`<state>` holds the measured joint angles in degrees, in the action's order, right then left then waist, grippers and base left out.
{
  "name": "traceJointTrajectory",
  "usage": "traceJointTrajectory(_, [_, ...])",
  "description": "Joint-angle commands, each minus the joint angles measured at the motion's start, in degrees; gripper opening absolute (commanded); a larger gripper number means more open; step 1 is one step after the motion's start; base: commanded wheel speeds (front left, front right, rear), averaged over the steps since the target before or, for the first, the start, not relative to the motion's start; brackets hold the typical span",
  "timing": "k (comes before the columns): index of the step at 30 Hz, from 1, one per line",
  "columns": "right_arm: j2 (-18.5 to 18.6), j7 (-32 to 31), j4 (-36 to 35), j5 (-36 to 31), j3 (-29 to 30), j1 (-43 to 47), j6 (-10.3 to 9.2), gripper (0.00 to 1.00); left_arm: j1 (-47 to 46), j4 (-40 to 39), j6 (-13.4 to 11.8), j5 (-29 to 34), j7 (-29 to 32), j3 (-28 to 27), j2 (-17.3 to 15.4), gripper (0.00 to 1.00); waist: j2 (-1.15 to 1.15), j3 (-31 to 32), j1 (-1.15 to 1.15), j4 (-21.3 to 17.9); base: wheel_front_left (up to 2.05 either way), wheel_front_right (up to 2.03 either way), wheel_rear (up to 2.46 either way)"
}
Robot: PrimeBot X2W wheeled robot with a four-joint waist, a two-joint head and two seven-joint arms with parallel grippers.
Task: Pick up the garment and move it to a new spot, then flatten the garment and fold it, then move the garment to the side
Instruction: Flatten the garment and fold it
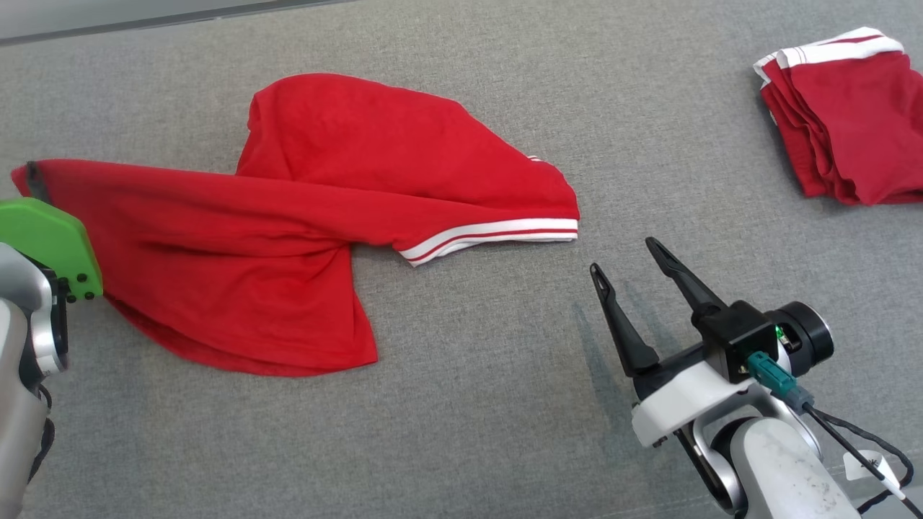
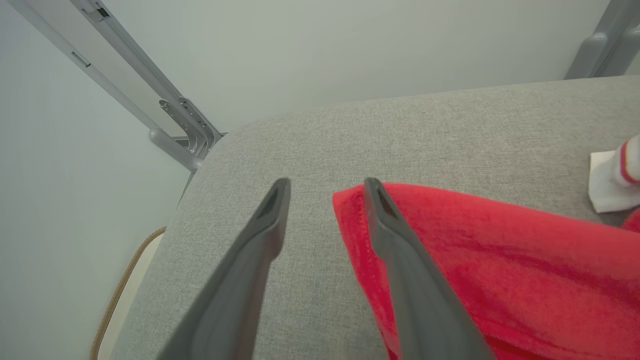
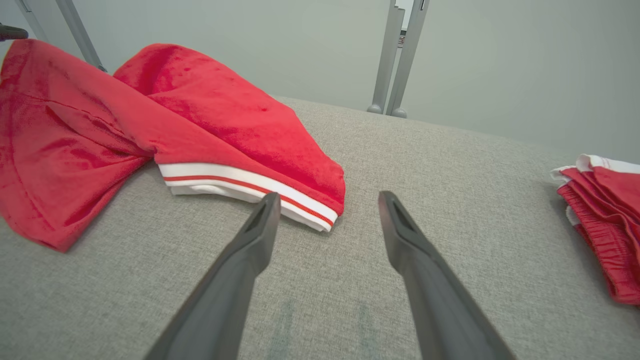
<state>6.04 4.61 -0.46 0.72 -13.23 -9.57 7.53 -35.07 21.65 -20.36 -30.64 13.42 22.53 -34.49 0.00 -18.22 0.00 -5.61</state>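
Red garment (image 1: 324,180) lies rumpled and twisted, edged white

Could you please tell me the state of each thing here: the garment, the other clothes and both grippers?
Garment: unfolded, rumpled, on the table.
Pile: folded, at the right, apart from the garment.
Left gripper: open, one finger at the garment's edge.
Right gripper: open, empty, over bare table.
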Motion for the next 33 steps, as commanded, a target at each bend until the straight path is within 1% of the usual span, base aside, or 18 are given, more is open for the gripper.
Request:
traceJointTrajectory(1, [0.16,-0.13,-0.28,-0.3,0.15,-0.23,-0.09,1.0,-1.25,1.03,0.18,0.63,-1.04,-0.13,0.31,1.0,0.0,-0.34,0.0,-0.01,0.0,0.0,0.0])
traceJointTrajectory(3, [0.33,-0.29,-0.24,-0.29,0.37,-0.15,-0.09,1.0,-2.05,3.4,0.3,0.54,-3.15,-0.38,1.2,1.0,0.0,-0.44,0.0,0.4,0.0,0.0,0.0])
traceJointTrajectory(6, [0.28,-0.47,-0.33,-0.46,0.54,-0.13,-0.09,1.0,-2.5,6.02,1.21,-0.83,-4.85,-0.58,3.13,1.0,0.0,-0.27,0.0,1.33,0.0,0.0,0.0])
traceJointTrajectory(10, [0.12,-0.39,-0.35,-0.32,0.8,0.13,-0.09,1.0,-1.17,5.91,1.89,-2.07,-7.32,-0.56,5.42,1.0,0.0,0.41,0.0,2.62,0.0,0.0,0.0])
traceJointTrajectory(12, [0.04,-0.47,-0.34,-0.4,1.27,0.65,-0.09,1.0,-0.22,4.22,2.1,-2.53,-9.05,-0.55,6.88,1.0,0.0,0.79,0.0,3.39,0.0,0.0,0.0])
traceJointTrajectory(16, [-0.08,-0.5,-0.44,-0.4,2.3,1.43,-0.09,1.0,2.73,-1.96,2.54,-3.58,-13.83,0.08,10.66,1.0,0.0,1.76,0.0,4.77,0.0,0.0,0.0])
traceJointTrajectory(20, [0.2,-0.76,-0.31,-0.15,3.28,2.03,-0.09,1.0,6.42,-7.53,3.0,-2.13,-18.16,2.74,13.21,1.0,0.0,2.8,0.0,5.68,0.0,0.0,0.0])
traceJointTrajectory(22, [0.39,-0.77,-0.15,-0.07,3.77,2.2,-0.09,1.0,8.49,-9.63,2.61,-1.6,-20.78,3.77,14.88,1.0,0.0,3.46,0.0,6.1,0.0,0.0,0.0])
traceJointTrajectory(23, [0.52,-0.77,0.03,0.01,4.0,2.27,-0.09,1.0,9.44,-10.37,2.5,-1.04,-22.11,4.28,15.21,1.0,0.0,3.77,0.0,6.28,0.0,0.0,0.0])
traceJointTrajectory(25, [0.85,-0.89,0.46,-0.13,4.23,2.24,-0.09,1.0,11.11,-11.84,3.19,-0.38,-24.85,5.13,16.22,1.0,0.0,4.32,0.0,6.71,0.0,0.0,0.0])
traceJointTrajectory(26, [0.95,-1.0,0.79,-0.23,4.29,2.12,-0.09,1.0,11.78,-12.28,3.12,0.6,-25.98,5.57,16.36,1.0,0.0,4.62,0.0,6.92,0.0,0.0,0.0])
traceJointTrajectory(28, [1.99,-2.14,2.85,-0.39,3.97,1.16,-0.09,1.0,15.04,-14.24,3.18,2.52,-28.28,5.49,18.28,1.0,0.0,5.63,0.0,7.73,0.0,0.0,0.0])
traceJointTrajectory(29, [3.22,-3.18,4.93,-1.12,4.05,0.02,-0.09,1.0,17.46,-17.25,3.99,5.31,-28.63,4.11,19.75,1.0,0.0,5.97,0.0,8.43,0.0,0.0,0.0])
traceJointTrajectory(30, [3.43,-3.54,5.61,-1.33,4.08,-0.45,-0.09,1.0,18.69,-18.12,4.51,6.25,-28.64,3.5,20.17,1.0,0.0,6.0,0.0,8.68,0.0,0.0,0.0])
traceJointTrajectory(33, [4.92,-4.71,8.15,-1.95,4.1,-2.05,-0.09,1.0,21.95,-20.73,7.15,8.95,-28.62,1.7,21.52,1.0,0.0,6.03,0.0,9.61,0.0,0.0,0.0])
